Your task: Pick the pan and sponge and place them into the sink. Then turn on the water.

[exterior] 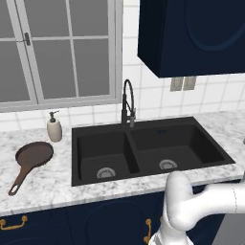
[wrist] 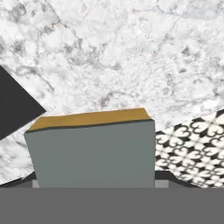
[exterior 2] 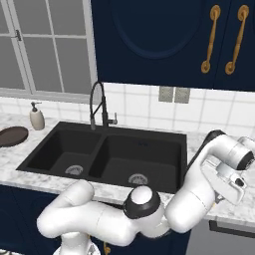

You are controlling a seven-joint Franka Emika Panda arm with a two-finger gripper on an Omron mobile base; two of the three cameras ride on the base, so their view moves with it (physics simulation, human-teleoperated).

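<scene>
Sponge (wrist: 92,151) held in jaws, over marble counter (wrist: 131,52).

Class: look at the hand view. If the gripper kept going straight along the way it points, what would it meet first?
Most likely the marble counter: it lies ahead in the hand view, beyond the sponge held in the jaws. How near it is cannot be judged.
</scene>
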